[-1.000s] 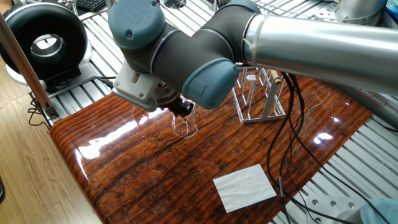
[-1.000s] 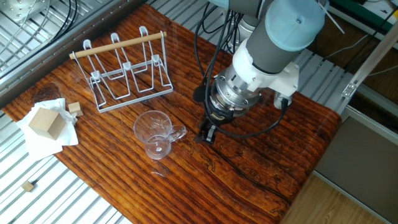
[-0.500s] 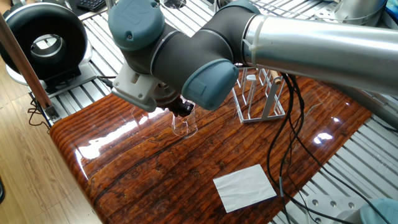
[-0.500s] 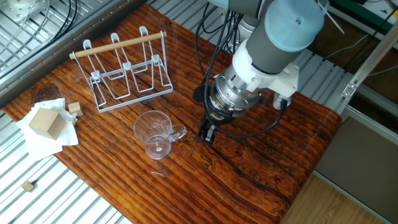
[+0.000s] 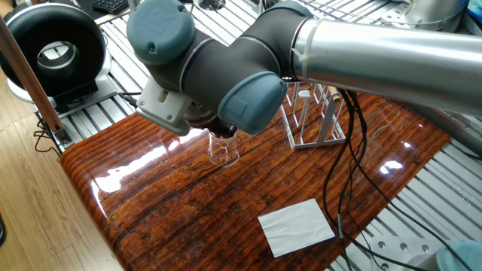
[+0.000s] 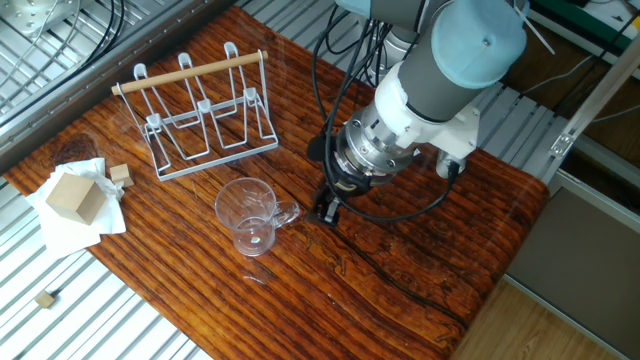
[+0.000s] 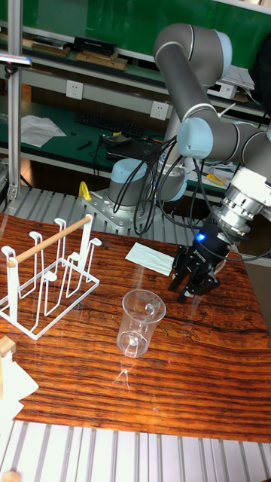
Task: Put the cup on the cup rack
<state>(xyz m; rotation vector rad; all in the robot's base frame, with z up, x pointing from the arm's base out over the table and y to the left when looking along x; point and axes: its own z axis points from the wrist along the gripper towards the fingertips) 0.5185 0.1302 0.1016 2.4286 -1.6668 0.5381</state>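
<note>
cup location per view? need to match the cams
One fixed view: cup centre-left, mostly in view just below the arm's wrist.
The other fixed view: cup left of centre, gripper just right of it.
Tall fixed view: cup centre, left of the gripper.
Shared landmark: rack with wooden rod, on the same table in all three.

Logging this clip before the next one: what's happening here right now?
A single robot arm is working at a wooden table. Its gripper hangs open beside the cup, near its handle, not gripping it. The clear cup stands upright on the table, apart from the cup rack, whose pegs are all bare.
</note>
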